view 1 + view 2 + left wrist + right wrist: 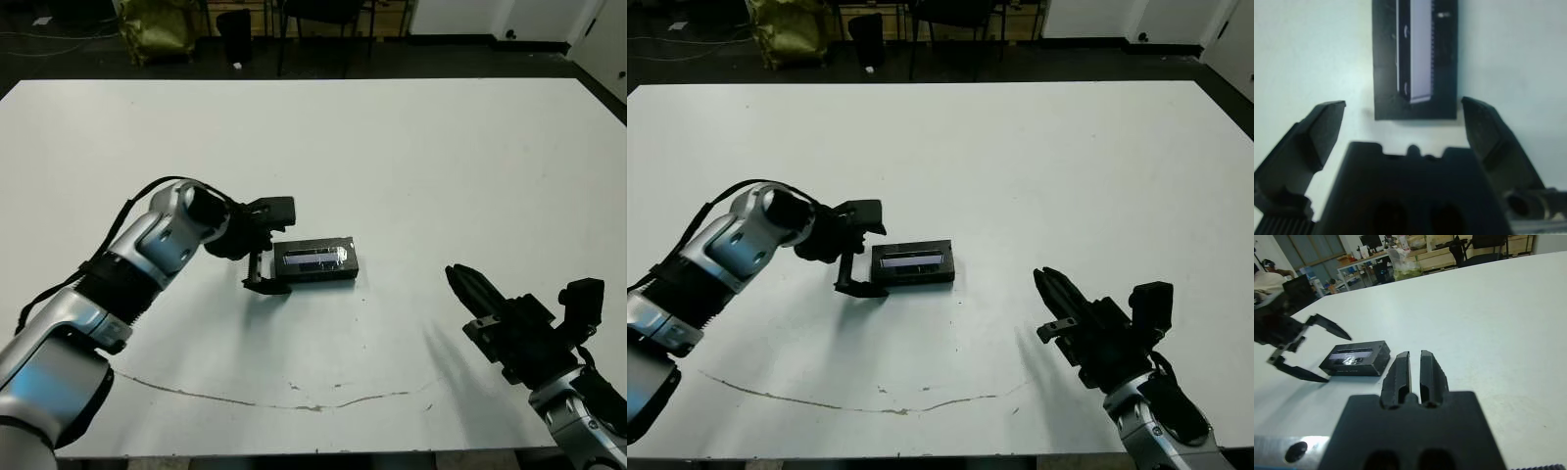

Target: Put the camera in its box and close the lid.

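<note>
The lid (pixel 313 257), a flat black panel with a glossy lilac strip, lies flat on top of the black box (pixel 319 276) at the table's middle. The camera is hidden. My left gripper (pixel 277 250) is open at the box's left end, one finger on either side of that end and neither touching it. In the left wrist view the lid (pixel 1415 49) fills the space just beyond the spread fingers (pixel 1322 127). My right gripper (pixel 455 274) is shut and empty, low over the table to the right of the box and nearer the front. From there the box (pixel 1354 358) is seen ahead.
A thin dark line (pixel 245 399) marks the white table (pixel 441 157) near its front edge. Chairs (pixel 318 20) and a yellow bag (pixel 157 27) stand on the floor beyond the far edge. Bare tabletop lies between the box and my right gripper.
</note>
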